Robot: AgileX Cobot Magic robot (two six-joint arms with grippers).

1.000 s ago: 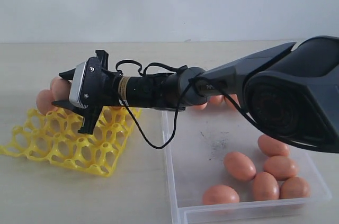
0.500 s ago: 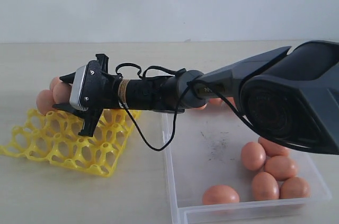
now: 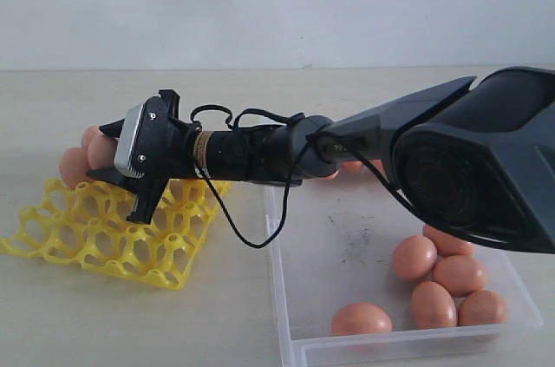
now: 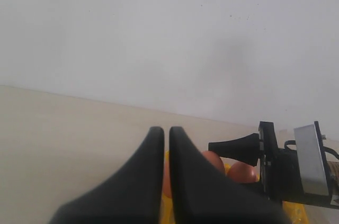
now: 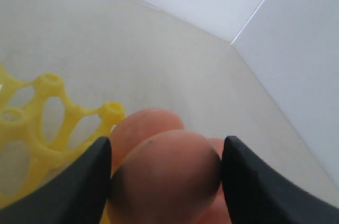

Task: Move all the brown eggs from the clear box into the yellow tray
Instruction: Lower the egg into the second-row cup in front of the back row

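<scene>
The pale table (image 3: 78,324) runs back to a white wall (image 3: 277,3). The right arm (image 3: 486,167), its dark housing cut off at the right edge of the exterior view, reaches across the middle and hides the far edge of the clear box. The clear box (image 3: 334,237) lies on the right, with dark scuffs on its floor. Six brown eggs (image 3: 434,304) sit in plain sight in its near part, and scraps of orange show behind the arm, too hidden to count. The yellow tray (image 3: 113,241) lies just left of the box, its near cups empty and its far rows masked by the gripper. The right gripper (image 3: 104,152) hangs over the tray's far side, jaws spread wide and clamped on one held egg (image 5: 167,173), a finger against each flank. Two further eggs (image 3: 73,166) sit at the tray's far left, behind that gripper; whether they rest in cups I cannot tell. The left gripper (image 4: 166,131), seen only by its own wrist camera, is raised, its jaws drawn together to a thin slit with nothing between
</scene>
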